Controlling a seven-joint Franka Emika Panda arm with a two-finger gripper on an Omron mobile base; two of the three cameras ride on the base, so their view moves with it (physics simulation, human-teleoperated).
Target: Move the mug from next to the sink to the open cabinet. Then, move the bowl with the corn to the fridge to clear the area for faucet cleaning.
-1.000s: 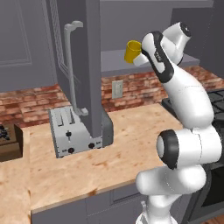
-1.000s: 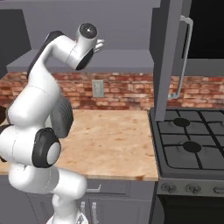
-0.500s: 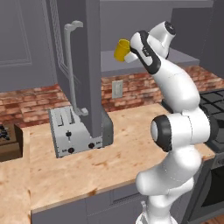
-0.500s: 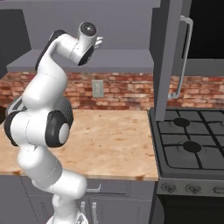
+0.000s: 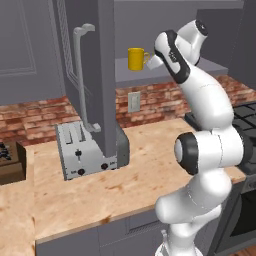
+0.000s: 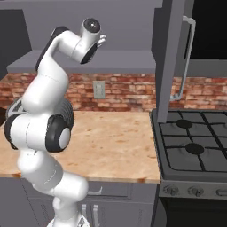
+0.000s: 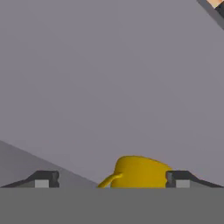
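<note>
The yellow mug [image 5: 136, 59] stands upright on the shelf [image 5: 170, 70] of the open cabinet, just right of its grey door [image 5: 100, 75] with the long bar handle [image 5: 81, 75]. My gripper [image 5: 151, 60] is open at the mug's right side, level with it. In the hand view the mug [image 7: 138, 173] sits between the two spread fingertips [image 7: 43, 179], and they do not squeeze it. From the right base view the gripper [image 6: 103, 41] points at the back wall. The sink, bowl, corn, fridge and faucet are out of view.
A silver toaster [image 5: 82, 152] stands on the wood-look counter [image 5: 125, 190] under the door. A black stove [image 6: 195, 146] lies to the right, with another grey door and bar handle [image 6: 188, 57] above it. A brick backsplash [image 6: 128, 91] runs behind.
The gripper carried the mug left onto the cabinet shelf, then its jaws opened and let go. The mug now stands on the shelf by itself.
</note>
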